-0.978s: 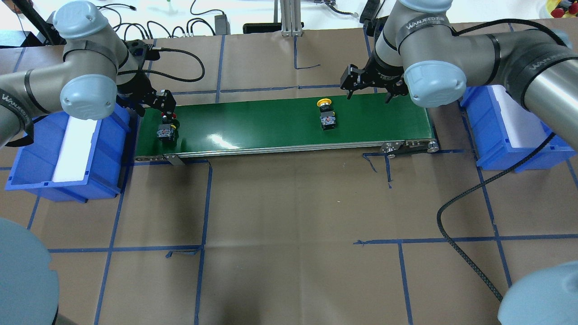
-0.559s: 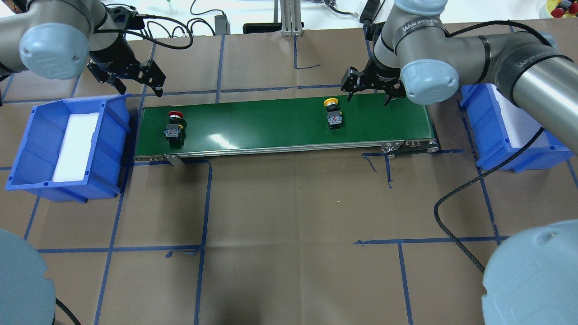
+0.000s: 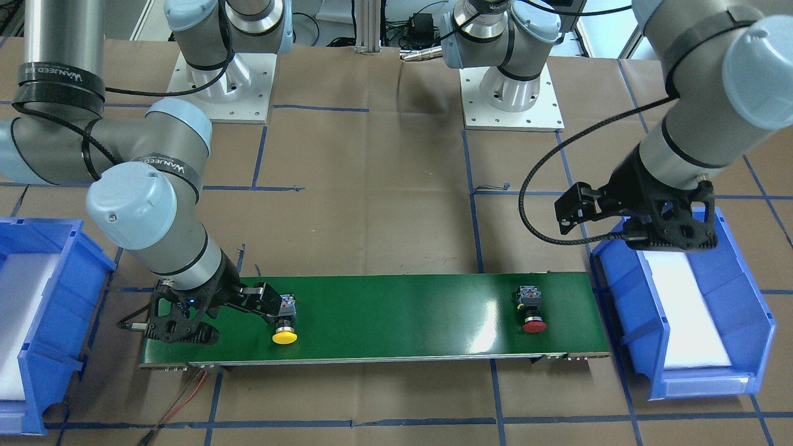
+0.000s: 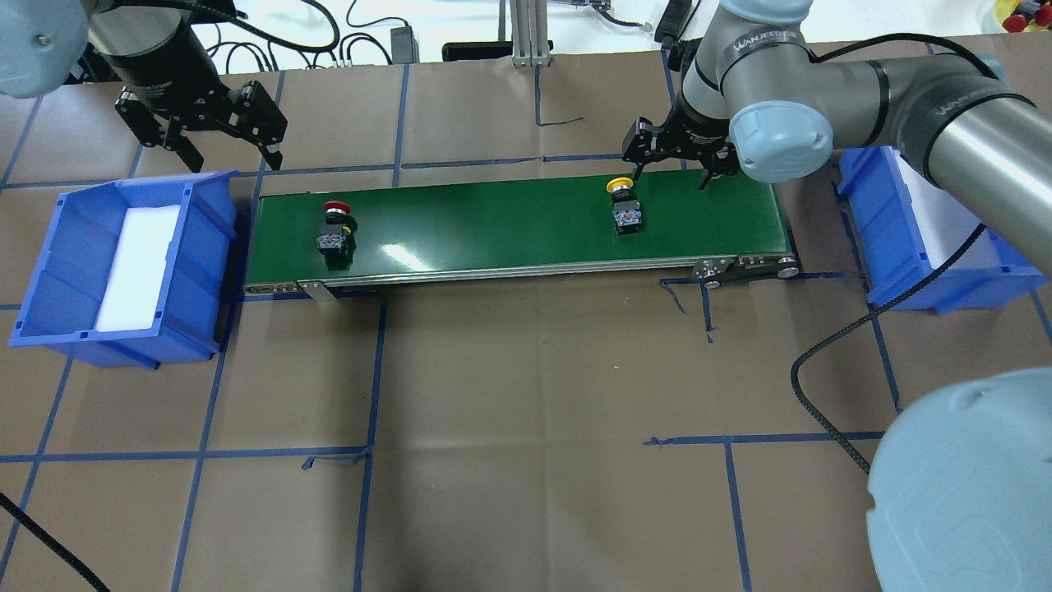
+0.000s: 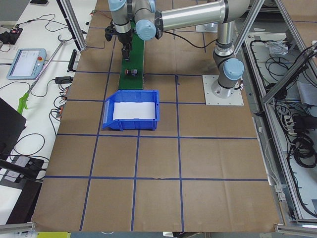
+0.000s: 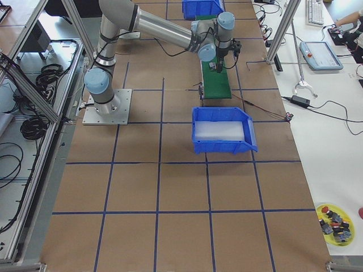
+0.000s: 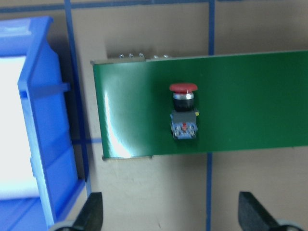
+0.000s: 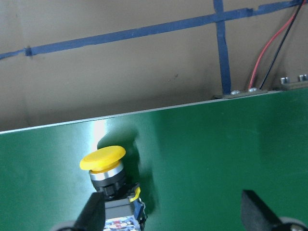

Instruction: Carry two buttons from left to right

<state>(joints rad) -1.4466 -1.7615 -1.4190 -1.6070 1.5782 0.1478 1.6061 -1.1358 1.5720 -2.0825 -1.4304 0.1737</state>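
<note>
The red-capped button (image 4: 333, 226) lies on its side near the left end of the green conveyor belt (image 4: 493, 222); it also shows in the left wrist view (image 7: 184, 110). The yellow-capped button (image 4: 626, 210) lies on the belt's right part. My left gripper (image 4: 236, 162) is open and empty, raised behind the belt's left end, apart from the red button. My right gripper (image 4: 670, 173) is open, low over the belt's far edge. The yellow button (image 8: 108, 173) sits right beside one of its fingertips (image 8: 94, 214), not clasped.
A blue bin with a white foam liner (image 4: 49, 247) stands at the belt's left end, another blue bin (image 4: 871, 238) at its right end. A black cable (image 4: 830, 345) trails over the brown paper on the right. Red and black wires run off the belt's right end (image 8: 260, 72).
My left gripper has left the red button on the belt and pulled up and back to the left. Both buttons have travelled right along the belt. The right gripper has barely moved.
</note>
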